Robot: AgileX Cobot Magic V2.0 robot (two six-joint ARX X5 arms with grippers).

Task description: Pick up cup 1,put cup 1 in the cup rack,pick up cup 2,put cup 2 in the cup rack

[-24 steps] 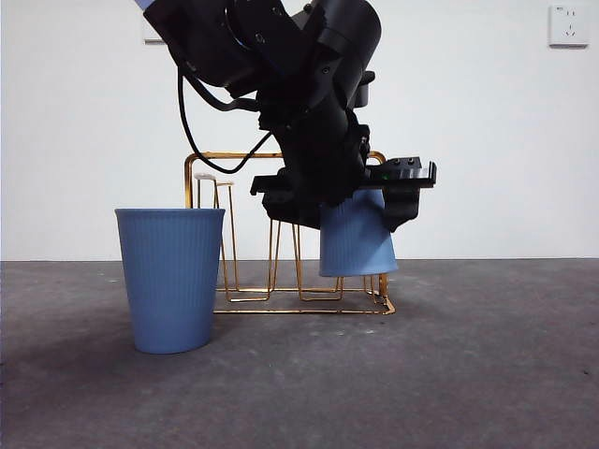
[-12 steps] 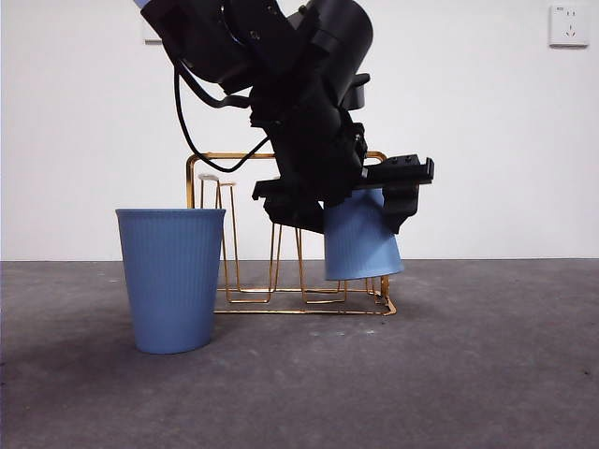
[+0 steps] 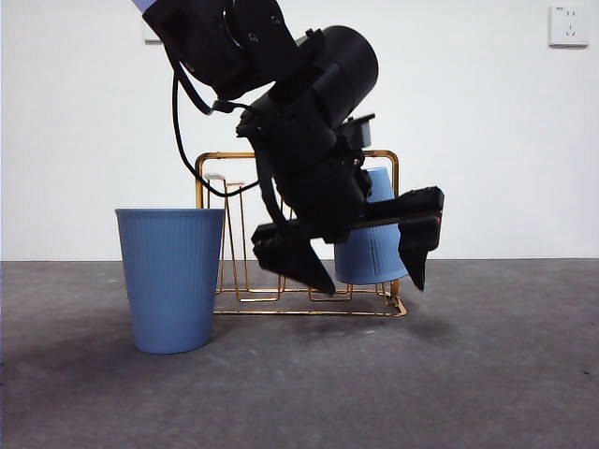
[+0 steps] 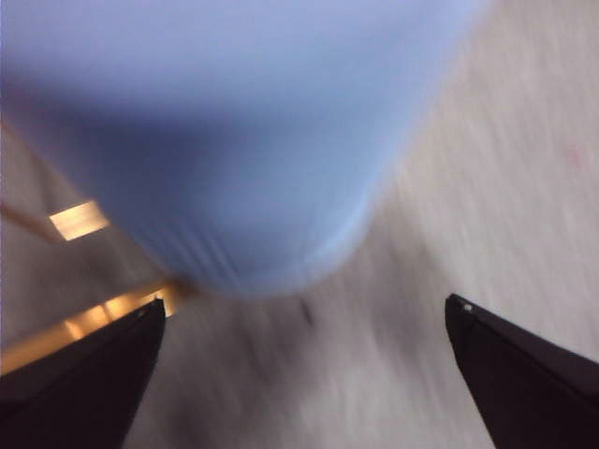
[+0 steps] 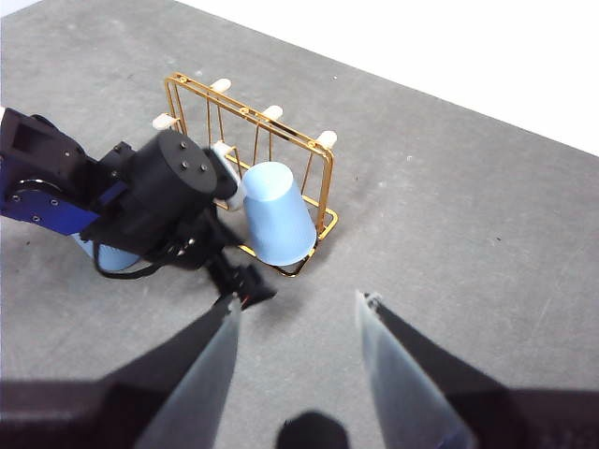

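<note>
As it sits upturned, ribbed blue cup [image 3: 372, 245], gold cup rack [image 3: 309, 234]

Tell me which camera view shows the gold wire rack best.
The right wrist view: the gold-coloured wire cup rack appears whole from above, an upside-down blue ribbed plastic cup on it. The front view has the arm covering its middle. The left wrist view shows only blurred gold strips.

From the front view we look level across the table, close to the cup rack [image 3: 301, 234]. Our left wrist view sits tight against the inverted blue cup [image 4: 234, 140], blurred. Our right wrist view looks down from high and well back. All three share that cup and the rack.
</note>
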